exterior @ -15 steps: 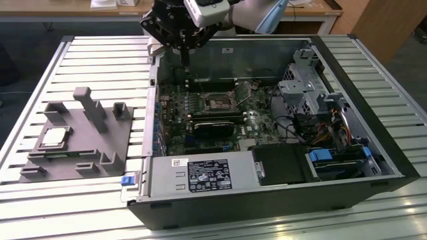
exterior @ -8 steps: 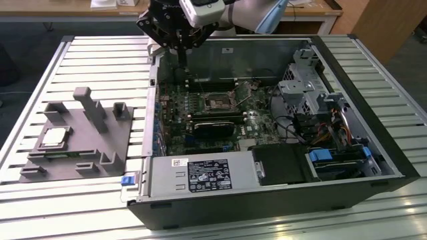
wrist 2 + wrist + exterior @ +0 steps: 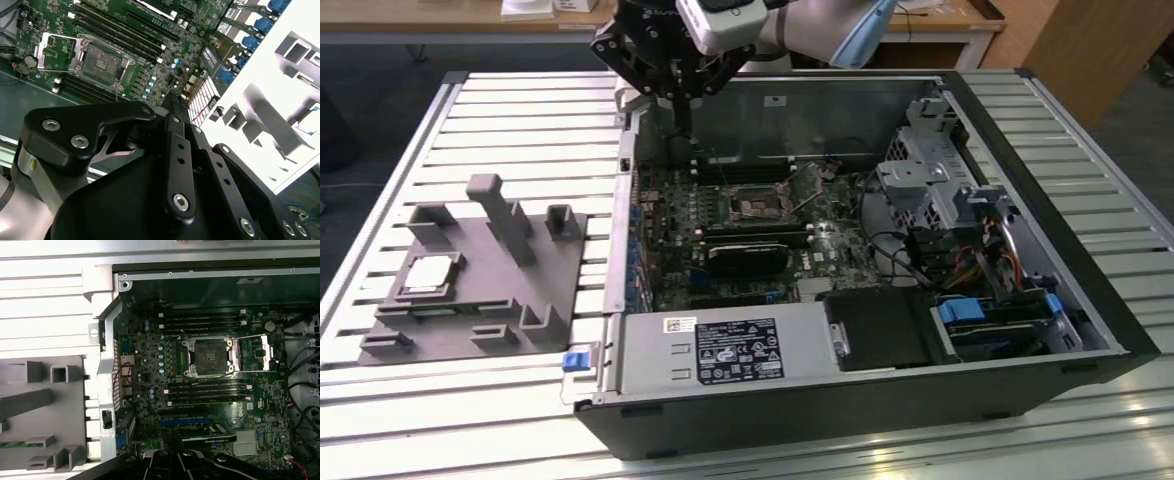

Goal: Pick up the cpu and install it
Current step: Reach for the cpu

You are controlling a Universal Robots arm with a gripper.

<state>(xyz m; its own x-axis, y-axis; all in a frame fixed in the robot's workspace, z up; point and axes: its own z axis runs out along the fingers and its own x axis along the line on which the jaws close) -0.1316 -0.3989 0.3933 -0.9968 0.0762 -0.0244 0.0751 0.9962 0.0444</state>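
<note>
**Gripper** [image 3: 680, 122]: black metal linkage with bolted joints. It is hanging over the rear corner of the open computer case [image 3: 854, 415], its fingers drawn together and gripping nothing.

**Cpu** [image 3: 430, 275]: small flat square with a silver-grey lid and a pale rim. It is lying in its seat on the grey fixture plate [image 3: 574, 290], outside the case and well apart from the gripper. The plate is resting on the ribbed metal counter [image 3: 520, 110].

**Socket** [image 3: 207, 357]: dark square inside a bright metal frame, sitting empty on the green motherboard [image 3: 145, 365]. Its load plate [image 3: 256, 352] is lying swung open beside it.

**Hazards, as judged:**
- The cpu is thin, smooth and lying low in its seat, so the fingers are likely getting little edge to grip. It could slip or tilt in the grasp.
- A tilted or turned cpu could be pressing on the socket's fine contacts and bending them.
- The case wall and the upright posts on the fixture plate are crowding the path, so a finger could catch on them.
</note>
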